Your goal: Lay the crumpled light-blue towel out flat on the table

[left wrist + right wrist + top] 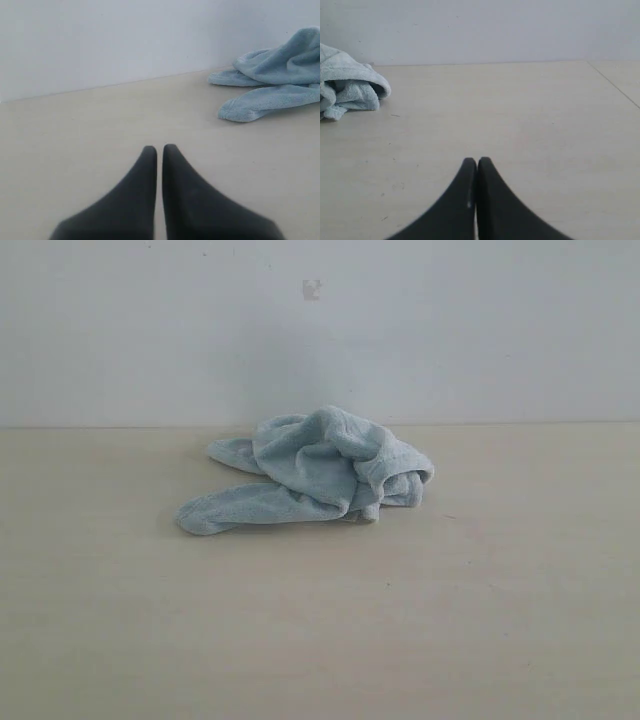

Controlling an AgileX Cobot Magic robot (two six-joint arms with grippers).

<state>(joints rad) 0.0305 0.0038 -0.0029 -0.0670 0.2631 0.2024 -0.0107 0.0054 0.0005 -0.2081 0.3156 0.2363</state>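
While the towel (320, 472) lies crumpled in a heap on the surface (450, 620), both hands stand clear of it and hold nothing.

Two loose ends trail from the heap onto the bare surface. The heap sits ahead of the left hand (159, 149), off toward the right hand's side, and ahead of the right hand (476, 161), off toward the left hand's side. Left hand: fingers drawn together, a thin slit between them. Right hand: fingers pressed tip to tip. Beyond the towel rises a plain pale wall (150, 330).
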